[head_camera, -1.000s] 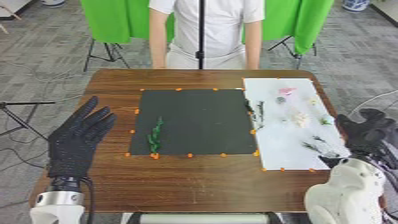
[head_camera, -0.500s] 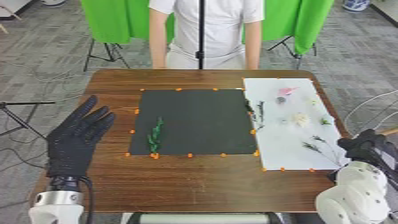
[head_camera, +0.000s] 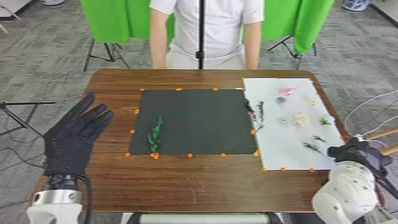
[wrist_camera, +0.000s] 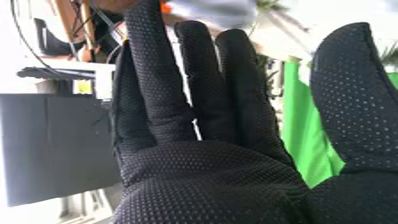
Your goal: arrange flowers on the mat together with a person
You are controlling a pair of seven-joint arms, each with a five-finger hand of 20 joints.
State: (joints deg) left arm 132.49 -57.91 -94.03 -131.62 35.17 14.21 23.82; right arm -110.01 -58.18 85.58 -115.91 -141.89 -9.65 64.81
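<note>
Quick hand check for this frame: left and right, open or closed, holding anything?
Left hand: open, holding nothing.
Right hand: open, holding nothing.

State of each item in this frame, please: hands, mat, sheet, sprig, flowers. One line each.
Left hand: open, empty
Right hand: open, fingers straight, thumb spread
Dark mat: flat, one sprig on it
White sheet: flat, bearing flowers and sprigs
Green sprig: lying on the mat's left part
Pink flower: lying on the sheet
Cream flower: lying on the sheet

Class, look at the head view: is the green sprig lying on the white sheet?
No, the green sprig lies on the dark mat, to the left of the white sheet.
</note>
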